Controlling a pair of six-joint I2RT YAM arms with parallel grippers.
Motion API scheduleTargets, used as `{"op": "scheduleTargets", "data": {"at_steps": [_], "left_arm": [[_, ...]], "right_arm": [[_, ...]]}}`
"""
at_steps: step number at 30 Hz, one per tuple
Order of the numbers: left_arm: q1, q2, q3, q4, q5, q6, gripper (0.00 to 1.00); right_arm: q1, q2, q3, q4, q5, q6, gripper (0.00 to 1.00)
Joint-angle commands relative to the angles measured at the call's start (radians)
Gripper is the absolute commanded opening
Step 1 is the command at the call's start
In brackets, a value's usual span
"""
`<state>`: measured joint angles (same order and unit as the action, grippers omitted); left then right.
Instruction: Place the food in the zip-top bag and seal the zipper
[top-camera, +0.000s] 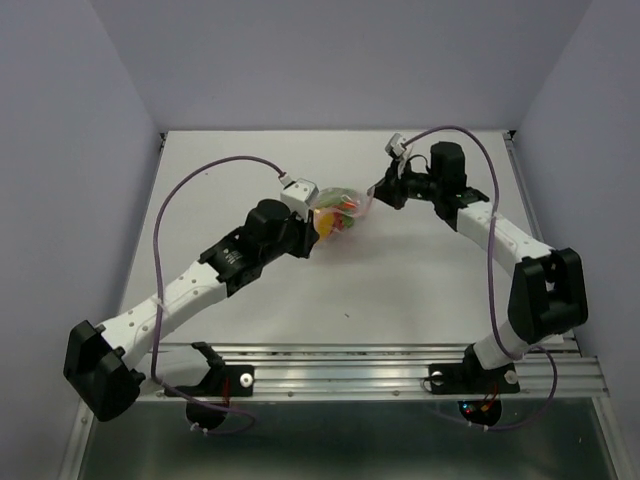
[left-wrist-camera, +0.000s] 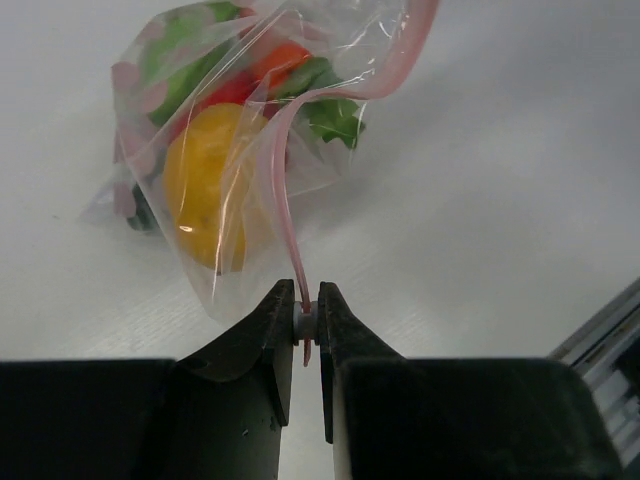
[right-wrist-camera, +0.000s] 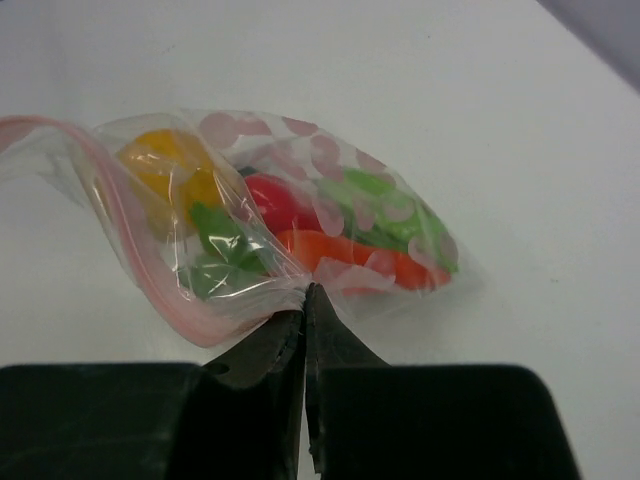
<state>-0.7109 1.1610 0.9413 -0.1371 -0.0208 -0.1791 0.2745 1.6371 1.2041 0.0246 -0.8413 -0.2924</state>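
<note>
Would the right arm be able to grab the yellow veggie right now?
Probably not. The yellow veggie sits inside the zip-top bag, so plastic covers it, and the right pincer is pinched shut on the bag's edge.

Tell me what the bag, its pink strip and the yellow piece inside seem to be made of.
Bag: thin clear plastic film, glossy; it crinkles, glints, and its contents show through. Zipper strip: pale pink plastic, seemingly thicker than the film, since it holds a smooth curve. Yellow piece: probably hard moulded plastic, judging by its sharp highlight, though soft rubber cannot be excluded.
</note>
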Motion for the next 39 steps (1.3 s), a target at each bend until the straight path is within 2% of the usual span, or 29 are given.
{"op": "scheduleTargets", "data": {"at_steps": [1,5,6,7,12,13,16,17,18,21,22,23,25,27,34,35,38,39], "left_arm": [[-0.067,-0.083,-0.085,0.063,0.054,-0.092,0.0],[-0.133,-0.115,-0.171,0.071,0.073,-0.146,0.0],[-0.145,-0.118,-0.185,0.077,0.065,-0.158,0.0],[-0.168,-0.115,-0.205,0.082,0.073,-0.172,0.0],[-0.255,-0.075,-0.236,0.165,0.125,-0.192,0.0],[-0.268,-0.066,-0.239,0.171,0.13,-0.194,0.0],[-0.303,-0.032,-0.237,0.201,0.156,-0.2,0.0],[-0.309,-0.023,-0.233,0.208,0.162,-0.198,0.0],[-0.324,-0.003,-0.223,0.208,0.17,-0.2,0.04],[-0.354,0.025,-0.217,0.211,0.179,-0.209,0.39],[-0.38,0.029,-0.217,0.211,0.183,-0.209,0.71],[-0.395,0.035,-0.216,0.209,0.185,-0.201,0.98],[-0.435,0.034,-0.208,0.186,0.153,-0.194,0.99],[-0.446,0.022,-0.197,0.172,0.165,-0.194,0.99],[-0.469,-0.006,-0.115,0.139,0.095,-0.213,0.99],[-0.469,-0.015,-0.099,0.108,0.061,-0.223,0.99],[-0.464,-0.014,-0.003,-0.005,-0.181,-0.279,0.99],[-0.438,-0.001,0.025,-0.089,-0.247,-0.305,0.99]], "right_arm": [[0.002,-0.172,-0.127,0.107,0.135,0.099,0.08],[0.002,-0.289,-0.262,0.124,0.235,0.183,0.16],[0.002,-0.31,-0.28,0.121,0.278,0.249,0.17],[0.002,-0.347,-0.302,0.091,0.383,0.287,0.17],[0.002,-0.419,-0.354,-0.021,0.612,0.485,0.18],[0.002,-0.433,-0.365,-0.061,0.686,0.511,0.34],[0.002,-0.494,-0.426,-0.069,0.752,0.584,0.71],[0.002,-0.508,-0.437,-0.075,0.758,0.594,0.99],[0.002,-0.538,-0.449,-0.087,0.795,0.614,1.0],[0.002,-0.577,-0.434,-0.17,0.928,0.65,1.0],[0.002,-0.594,-0.402,-0.234,1.047,0.688,1.0],[0.002,-0.6,-0.387,-0.268,1.108,0.708,1.0],[0.002,-0.608,-0.345,-0.325,1.256,0.765,1.0],[0.002,-0.617,-0.325,-0.388,1.341,0.8,1.0],[0.002,-0.675,-0.27,-0.511,1.475,0.854,1.0],[0.002,-0.686,-0.267,-0.511,1.473,0.851,1.0],[0.002,-0.727,-0.265,-0.511,1.452,0.851,1.0],[0.002,-0.737,-0.265,-0.511,1.45,0.852,1.0]]}}
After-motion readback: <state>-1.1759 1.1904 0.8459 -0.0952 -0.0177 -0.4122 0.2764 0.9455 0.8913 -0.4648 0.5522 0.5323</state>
